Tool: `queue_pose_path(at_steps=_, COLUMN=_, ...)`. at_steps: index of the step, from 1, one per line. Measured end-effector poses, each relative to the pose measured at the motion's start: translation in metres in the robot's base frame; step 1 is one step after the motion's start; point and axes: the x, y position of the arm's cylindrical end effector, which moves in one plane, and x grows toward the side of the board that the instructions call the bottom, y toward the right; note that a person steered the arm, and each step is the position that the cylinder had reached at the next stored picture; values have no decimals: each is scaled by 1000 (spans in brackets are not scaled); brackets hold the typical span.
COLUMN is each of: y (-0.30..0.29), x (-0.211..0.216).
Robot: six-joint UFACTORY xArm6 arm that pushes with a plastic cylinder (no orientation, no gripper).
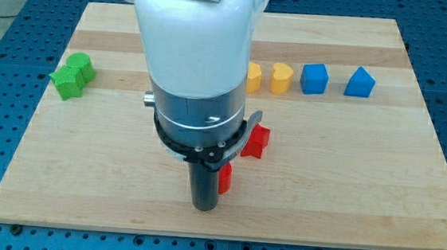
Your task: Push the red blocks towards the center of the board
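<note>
My tip (203, 208) is resting near the view's bottom, touching the left side of a red block (225, 178) that is mostly hidden. I have no fingers, so nothing is being held. Pushing off-centre risks it slipping round the rod. Its long axis can't be told. The red star block (257, 140) is sitting just beyond, on the tabletop (378, 193).

Red blocks (256, 140) crowding tool's right

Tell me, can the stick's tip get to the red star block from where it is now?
Probably yes. My tip sits right beside another small red block, and the red star-shaped block lies just beyond it towards the view's top right, with bare wooden board around it.
</note>
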Motion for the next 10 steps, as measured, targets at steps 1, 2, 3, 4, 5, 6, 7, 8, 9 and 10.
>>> queue_pose_path(at_steps=1, y=17, x=1)
queue_pose_path(at_steps=2, y=31, x=1)
queue_pose_path(at_steps=3, y=30, x=-3)
queue_pose_path(at_steps=4, y=19, x=-15)
queue_pose_path(at_steps=5, y=7, x=-29)
queue_pose_path(at_steps=6, y=2, x=-38)
queue_pose_path(at_steps=7, y=2, x=-43)
queue_pose_path(at_steps=8, y=2, x=-45)
queue_pose_path(at_steps=9, y=12, x=-43)
queue_pose_path(at_steps=10, y=17, x=-43)
